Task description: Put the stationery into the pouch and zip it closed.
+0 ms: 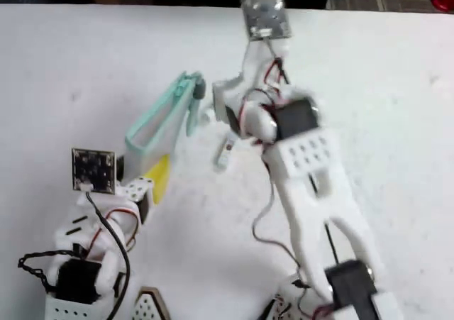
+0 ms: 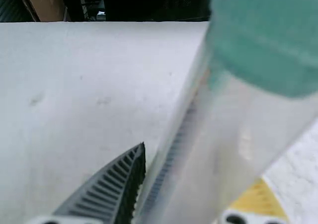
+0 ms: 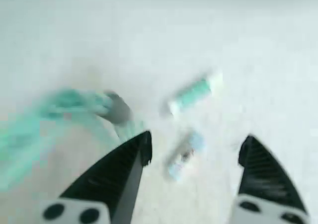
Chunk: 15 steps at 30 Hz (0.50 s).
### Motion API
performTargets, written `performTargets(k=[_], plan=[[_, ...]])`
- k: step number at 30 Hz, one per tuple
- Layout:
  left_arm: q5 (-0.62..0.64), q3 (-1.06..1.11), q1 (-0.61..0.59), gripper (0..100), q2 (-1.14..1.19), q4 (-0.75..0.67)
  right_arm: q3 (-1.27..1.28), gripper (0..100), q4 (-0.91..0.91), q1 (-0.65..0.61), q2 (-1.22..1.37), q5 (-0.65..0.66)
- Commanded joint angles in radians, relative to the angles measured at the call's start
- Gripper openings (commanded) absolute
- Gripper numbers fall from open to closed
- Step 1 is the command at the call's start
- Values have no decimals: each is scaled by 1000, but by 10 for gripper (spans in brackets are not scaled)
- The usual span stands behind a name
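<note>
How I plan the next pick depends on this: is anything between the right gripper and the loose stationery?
Nothing visible. The open right gripper hangs over the teal piece and blue piece; the pouch is off beside them.

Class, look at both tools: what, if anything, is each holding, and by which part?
The left tool grips the pouch at its end nearest that arm. The right tool is open, holding nothing.

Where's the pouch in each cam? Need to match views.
High view: pouch slants left of centre, one end in the left gripper.
Left wrist view: pouch close up, clamped beside the gripper's dark finger, teal band farther out.
Right wrist view: pouch is the blurred teal shape beside the open right gripper.
Shared landmark: the white table.
</note>
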Motion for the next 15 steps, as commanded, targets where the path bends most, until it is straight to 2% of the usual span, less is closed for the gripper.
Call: performTargets(k=[1,4,15], plan=[[11,-6,-7,241,8,-5,98,262,-117,50,96,-101],[12,-6,-33,241,8,-5,126,262,-186,77,236,-175],[14,-6,-65,241,8,-6,-64,262,-220,51,653,-198]])
